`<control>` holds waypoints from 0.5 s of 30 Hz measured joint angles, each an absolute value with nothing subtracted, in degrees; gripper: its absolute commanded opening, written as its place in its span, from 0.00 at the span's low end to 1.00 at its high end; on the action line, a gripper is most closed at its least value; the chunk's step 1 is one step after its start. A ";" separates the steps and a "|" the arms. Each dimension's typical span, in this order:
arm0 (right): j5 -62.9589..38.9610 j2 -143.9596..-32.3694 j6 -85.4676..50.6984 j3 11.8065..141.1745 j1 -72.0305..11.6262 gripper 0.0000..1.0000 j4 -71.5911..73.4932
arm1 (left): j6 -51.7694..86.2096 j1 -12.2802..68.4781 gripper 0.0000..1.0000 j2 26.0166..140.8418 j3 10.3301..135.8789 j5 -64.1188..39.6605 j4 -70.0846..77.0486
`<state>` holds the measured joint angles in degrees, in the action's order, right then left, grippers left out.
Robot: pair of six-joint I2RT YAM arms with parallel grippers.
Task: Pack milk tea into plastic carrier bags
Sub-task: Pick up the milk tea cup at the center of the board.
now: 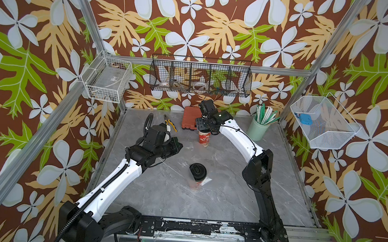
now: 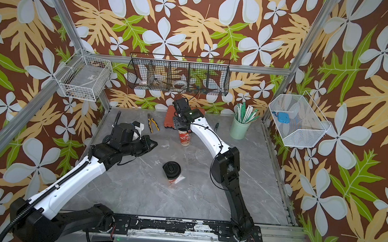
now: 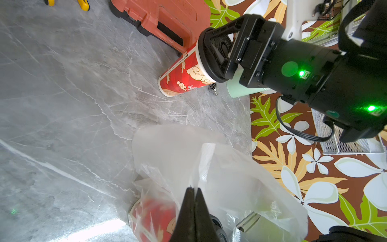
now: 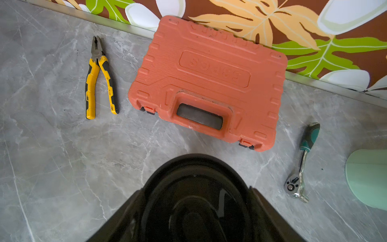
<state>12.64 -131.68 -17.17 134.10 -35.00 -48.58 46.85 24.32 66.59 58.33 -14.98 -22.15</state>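
**Grey marbled tabletop** (image 1: 218,198): hard, smooth and level beneath both claws.

**Orange tool case** (image 4: 209,73): rigid moulded plastic, ribbed, lying flat just beyond the right claw (image 4: 196,188).

**Carrier bag** (image 3: 230,178): thin, clear, crinkled film. A fold is pinched in the fully closed tips of the left claw (image 3: 193,189), and the rest billows ahead of them. It is judged limp, nearly weightless and slippery. It is best taken by a rim fold, and its mouth needs spreading.

**Near cup** (image 3: 155,220): red patterned paper, close under the left claw and already wrapped in film. Whether that film is one piece with the pinched sheet cannot be told.

**Far cup** (image 3: 184,77): unbagged, standing on the table directly under the right claw. Its paper wall is probably crushable, so the stiff rim is the safer hold.

**Lid** (image 4: 194,165): black domed plastic. The right claw's jaws stand wide against both its sides. It may pop off if lifted by itself.
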 measured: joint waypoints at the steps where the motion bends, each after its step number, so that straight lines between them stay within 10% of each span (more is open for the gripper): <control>1: 12.67 -131.66 -17.19 133.84 -35.00 0.72 -48.03 | 46.85 24.32 0.00 66.57 58.33 -14.90 -22.26; 15: 14.90 -127.22 -17.39 130.02 -35.14 0.65 -50.33 | 47.48 24.32 0.00 65.89 58.33 -13.96 -22.50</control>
